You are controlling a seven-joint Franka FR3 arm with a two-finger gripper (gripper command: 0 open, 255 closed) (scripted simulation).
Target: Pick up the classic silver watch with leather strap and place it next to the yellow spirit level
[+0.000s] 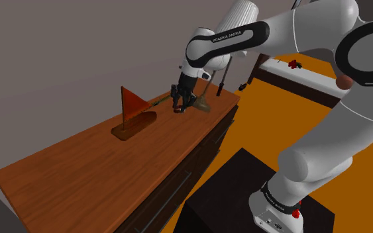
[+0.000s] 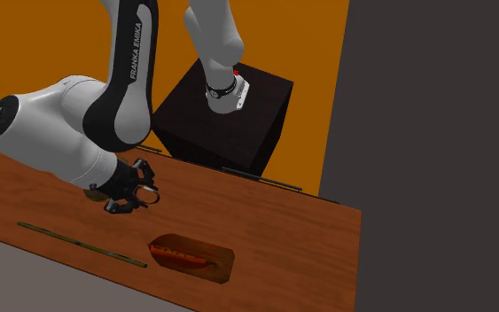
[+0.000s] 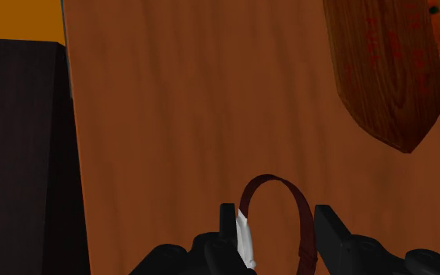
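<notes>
In the gripper (image 3: 276, 217), half the watch (image 3: 302, 220) shows.

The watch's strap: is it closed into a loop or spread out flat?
Closed into a loop. In the wrist view the claw clasps the watch, whose dark red strap arches over from the silver case.

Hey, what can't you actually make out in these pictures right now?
Watch dial: wrist view, edge-on against a pincer finger, unreadable.
Watch, shoulder view: largely hidden by the pincer.
Spirit level vials: second exterior view, too small.
Wooden base: wrist view, cut off by the edge.
</notes>
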